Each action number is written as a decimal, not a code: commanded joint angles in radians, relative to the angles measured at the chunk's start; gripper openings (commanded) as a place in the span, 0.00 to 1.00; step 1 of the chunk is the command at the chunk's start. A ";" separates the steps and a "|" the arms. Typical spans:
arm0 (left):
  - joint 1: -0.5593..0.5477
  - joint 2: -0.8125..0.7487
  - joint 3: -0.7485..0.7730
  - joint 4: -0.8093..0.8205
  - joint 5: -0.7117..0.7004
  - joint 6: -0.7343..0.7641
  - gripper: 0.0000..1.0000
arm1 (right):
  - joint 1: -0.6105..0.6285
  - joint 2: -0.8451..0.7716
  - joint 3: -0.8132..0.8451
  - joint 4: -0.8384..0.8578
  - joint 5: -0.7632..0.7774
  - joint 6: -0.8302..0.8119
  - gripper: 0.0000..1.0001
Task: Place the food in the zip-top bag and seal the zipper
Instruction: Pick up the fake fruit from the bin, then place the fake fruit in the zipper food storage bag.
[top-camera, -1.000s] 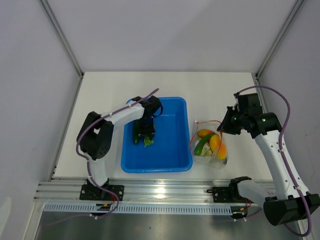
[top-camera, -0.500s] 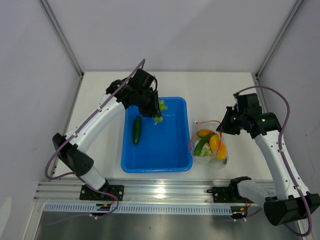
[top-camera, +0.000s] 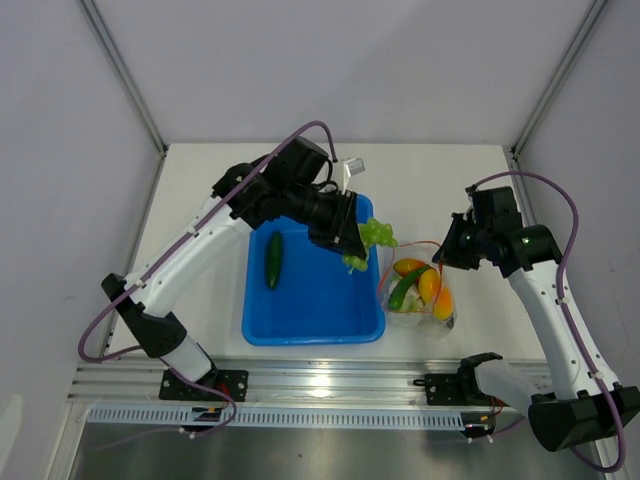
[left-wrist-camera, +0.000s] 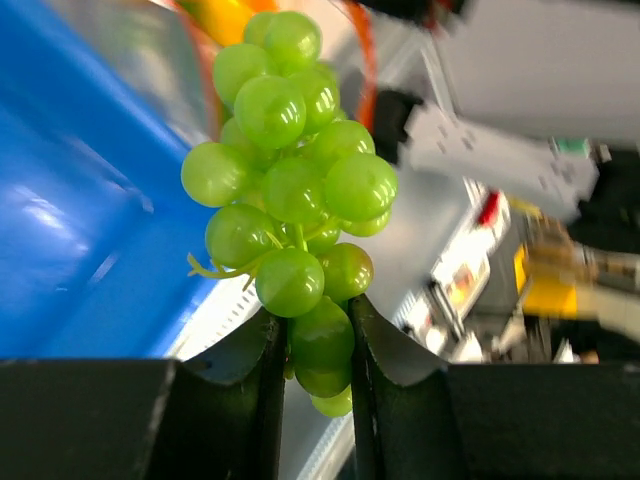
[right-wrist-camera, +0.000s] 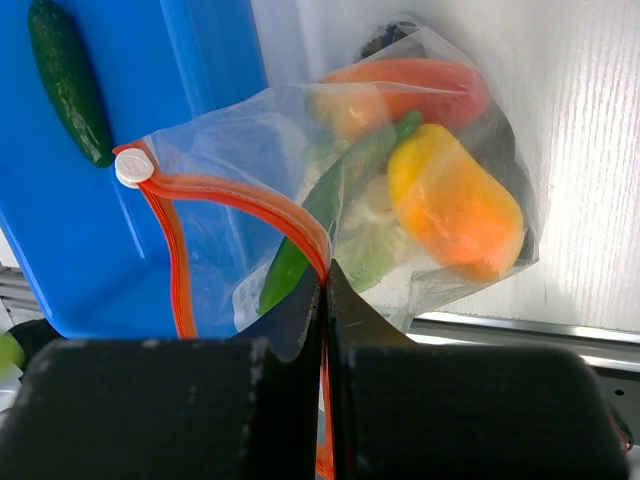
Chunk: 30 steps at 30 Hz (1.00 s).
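The zip-top bag (top-camera: 420, 295) lies on the white table (top-camera: 450, 180) just beside the right wall of the blue tray (top-camera: 300, 325), with its mouth turned toward the tray and lifted off the surface. Through the clear plastic, the right wrist view shows a yellow-orange fruit (right-wrist-camera: 455, 200), a red-orange fruit (right-wrist-camera: 420, 85) above it, a long green pepper (right-wrist-camera: 330, 205) lying on a slant, and a pale cauliflower piece (right-wrist-camera: 375, 240) underneath.

The zipper (right-wrist-camera: 235, 195) stands unsealed: its orange-red strip bows open in a loop, with a white slider tab (right-wrist-camera: 131, 167) at the end nearest the tray. The right gripper (right-wrist-camera: 325, 290) has its jaws pressed together on that strip, pinching the near lip of the mouth and holding it up. From above, this gripper (top-camera: 452, 245) sits at the bag's upper right corner.

A bunch of green grapes (left-wrist-camera: 290, 190) hangs in the air over the tray's right rim, close to the bag's open mouth (top-camera: 372, 238). The left gripper (left-wrist-camera: 315, 340) pinches the bunch at its lower end, with one grape squeezed between the two dark fingers. The left arm reaches across the tray from the left to get there (top-camera: 345, 235).

A dark green cucumber (top-camera: 273, 259) lies alone on the tray floor, near the left wall and well apart from the bag.
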 joint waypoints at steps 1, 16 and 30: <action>-0.053 -0.017 -0.001 0.014 0.149 0.059 0.01 | 0.009 0.001 0.002 0.032 0.014 0.011 0.00; -0.133 0.140 0.005 0.005 0.087 -0.069 0.02 | 0.040 0.002 0.031 0.016 0.025 0.030 0.00; -0.132 0.394 0.195 0.022 0.120 -0.231 0.14 | 0.081 -0.011 0.042 -0.001 0.036 0.039 0.00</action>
